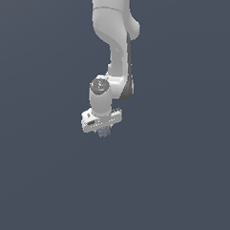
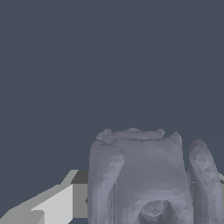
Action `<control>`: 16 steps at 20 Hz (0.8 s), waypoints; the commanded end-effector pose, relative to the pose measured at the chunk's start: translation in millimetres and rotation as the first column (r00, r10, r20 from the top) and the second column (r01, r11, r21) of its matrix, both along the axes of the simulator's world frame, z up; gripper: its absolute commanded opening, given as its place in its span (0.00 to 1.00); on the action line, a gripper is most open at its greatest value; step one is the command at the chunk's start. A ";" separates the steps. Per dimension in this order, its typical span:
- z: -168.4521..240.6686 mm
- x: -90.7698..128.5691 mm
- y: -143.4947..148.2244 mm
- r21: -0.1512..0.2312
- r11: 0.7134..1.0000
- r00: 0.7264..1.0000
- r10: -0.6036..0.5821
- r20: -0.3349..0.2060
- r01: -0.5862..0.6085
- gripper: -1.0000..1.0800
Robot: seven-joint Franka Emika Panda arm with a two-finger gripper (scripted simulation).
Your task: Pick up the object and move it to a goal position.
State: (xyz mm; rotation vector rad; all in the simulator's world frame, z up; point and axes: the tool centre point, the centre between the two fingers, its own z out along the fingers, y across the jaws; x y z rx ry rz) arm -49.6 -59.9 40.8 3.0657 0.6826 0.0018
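Flat, even simulator light, dim slate backdrop, soft shading, sharp focus, no glare.

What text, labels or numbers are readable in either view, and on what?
None readable. The white arm, the hand and the greyish-purple clump carry no lettering, and the plain dark background has no signs or markings in the exterior or wrist view.

I had the white arm [image 1: 114, 35] hanging straight down from the frame's upper edge, wrist [image 1: 100, 90] bent, gripper [image 1: 103, 130] pointing downward. Its fingers [image 2: 57, 203] sat against the grey-purple clump [image 2: 144, 175], which hung directly beneath the gripper body, jaws closed on it.
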 end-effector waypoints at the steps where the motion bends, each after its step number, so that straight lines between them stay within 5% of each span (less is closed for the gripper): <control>1: -0.9 -0.3 0.7 0.000 1.000 1.000 0.001 -0.001 -0.001 0.00; 9: 4.4 5.6 1.6 -0.005 1.000 1.000 -0.008 0.018 0.008 0.00; 16: 25.4 29.5 9.0 -0.028 0.999 0.994 -0.043 0.101 0.046 0.00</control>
